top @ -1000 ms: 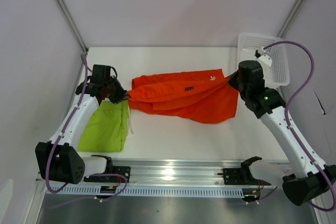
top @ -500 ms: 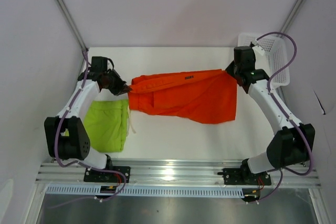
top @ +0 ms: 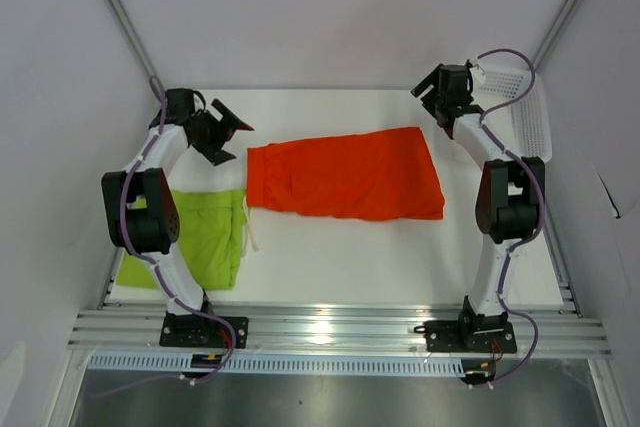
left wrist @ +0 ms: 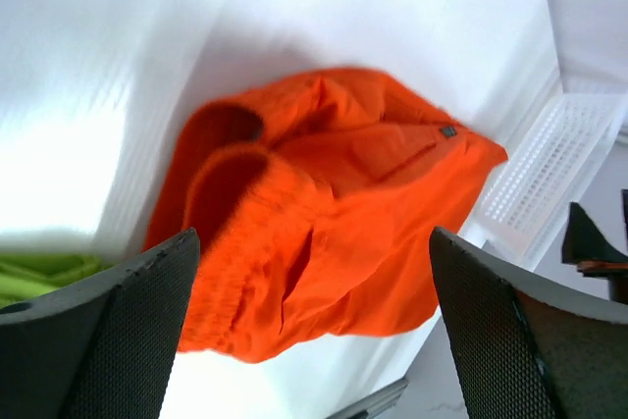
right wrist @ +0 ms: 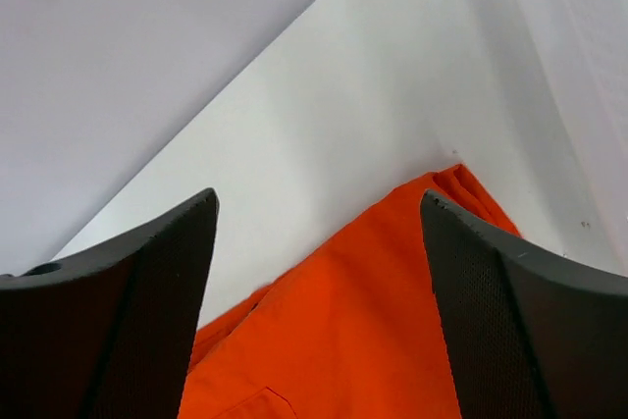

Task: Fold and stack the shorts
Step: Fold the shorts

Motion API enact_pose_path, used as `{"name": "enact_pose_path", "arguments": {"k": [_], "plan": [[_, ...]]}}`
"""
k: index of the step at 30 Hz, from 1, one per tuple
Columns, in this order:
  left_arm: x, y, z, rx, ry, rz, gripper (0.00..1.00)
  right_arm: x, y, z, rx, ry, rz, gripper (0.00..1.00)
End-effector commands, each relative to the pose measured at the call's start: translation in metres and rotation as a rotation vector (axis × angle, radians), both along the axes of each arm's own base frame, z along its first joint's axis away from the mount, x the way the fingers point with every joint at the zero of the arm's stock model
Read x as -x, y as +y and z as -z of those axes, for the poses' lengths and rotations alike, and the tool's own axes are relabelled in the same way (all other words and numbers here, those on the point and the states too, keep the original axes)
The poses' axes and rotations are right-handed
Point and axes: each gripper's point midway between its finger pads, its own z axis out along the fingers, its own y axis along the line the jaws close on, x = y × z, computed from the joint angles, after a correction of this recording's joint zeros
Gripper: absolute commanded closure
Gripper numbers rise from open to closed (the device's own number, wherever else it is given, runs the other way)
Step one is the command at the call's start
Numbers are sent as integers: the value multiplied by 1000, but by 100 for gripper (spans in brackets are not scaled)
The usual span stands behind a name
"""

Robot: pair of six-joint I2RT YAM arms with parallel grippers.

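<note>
The orange shorts [top: 345,175] lie flat, long axis left to right, with the left gripper [top: 232,139] and right gripper [top: 428,97] gaping empty just beyond their far corners.

The first pair of shorts [top: 345,175] lies flat mid-table [top: 340,257], slightly toward 12 o'clock; the second pair of shorts [top: 205,237] lies at 8 o'clock, partly under the left arm [top: 148,215]; a basket [top: 530,117] sits at 2 o'clock; the left pincer [top: 232,139] hangs at 10 o'clock; the right pincer [top: 428,97] hangs at 1 o'clock, beside the basket.
</note>
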Motion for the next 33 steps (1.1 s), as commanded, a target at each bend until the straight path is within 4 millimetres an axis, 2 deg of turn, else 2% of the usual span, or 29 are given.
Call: {"name": "enact_pose_path", "arguments": {"k": [1, 2, 3, 5, 7, 8, 9, 10, 11, 13, 14, 15, 16, 17, 18, 19, 20, 22, 23, 24, 26, 27, 28, 30, 31, 32, 33], "plan": [[-28, 8, -37, -9, -113, -19, 1, -23, 2, -42, -44, -140, -10, 15], [-30, 9, -45, -21, -128, -18, 1, -20, 4, -43, -41, -148, -23, 15], [-30, 9, -49, -40, -137, -16, 1, -19, 5, -54, -45, -193, -36, 16], [-22, 11, -63, -87, -169, -7, 1, 0, 5, -56, -36, -199, -61, 21], [-14, 11, -63, -142, -189, 4, 1, 16, 18, -68, -26, -226, -161, 32], [-8, 2, -78, -156, -234, 28, 1, 24, 21, -57, -25, -197, -184, 36], [-5, -3, -80, -181, -251, 56, 1, 31, 28, -54, -39, -184, -226, 42], [2, -3, -74, -209, -239, 59, 1, 40, 42, -54, -60, -189, -308, 44], [7, -9, -80, -228, -255, 73, 1, 53, 52, -46, -77, -182, -363, 45], [18, -21, -69, -262, -241, 107, 1, 67, 71, -48, -121, -195, -442, 60], [23, -22, -60, -262, -226, 111, 1, 71, 76, -44, -130, -189, -462, 64], [25, -23, -60, -258, -236, 111, 1, 79, 89, -36, -142, -186, -501, 72], [27, -27, -55, -241, -244, 123, 2, 89, 109, -29, -176, -181, -558, 86], [31, -29, -45, -231, -228, 133, 2, 91, 112, -30, -194, -177, -575, 86], [32, -30, -42, -224, -231, 141, 2, 98, 132, -23, -218, -181, -629, 96], [32, -34, -41, -208, -237, 157, 2, 108, 150, -21, -259, -181, -704, 100], [35, -35, -33, -206, -229, 165, 3, 108, 165, -17, -306, -196, -741, 100], [36, -34, -25, -206, -220, 170, 4, 124, 206, -17, -376, -200, -868, 100], [34, -35, -24, -206, -236, 177, 4, 118, 224, -13, -423, -194, -896, 100], [33, -35, -23, -206, -241, 176, 5, 126, 248, -11, -449, -178, -946, 100], [32, -36, -19, -199, -252, 183, 5, 131, 275, -8, -503, -167, -999, 100], [30, -38, -17, -190, -268, 187, 6, 130, 288, 10, -520, -134, -1004, 100], [28, -39, -15, -179, -270, 193, 7, 135, 309, 3, -536, -150, -1035, 100], [26, -40, -10, -170, -265, 199, 8, 137, 330, 4, -583, -160, -1050, 100], [26, -38, -8, -171, -257, 195, 10, 136, 339, 20, -598, -136, -1041, 100], [25, -36, -3, -171, -248, 191, 11, 139, 355, 9, -616, -172, -1069, 100], [25, -34, -1, -168, -241, 186, 12, 137, 361, 13, -629, -168, -1066, 100]]}}
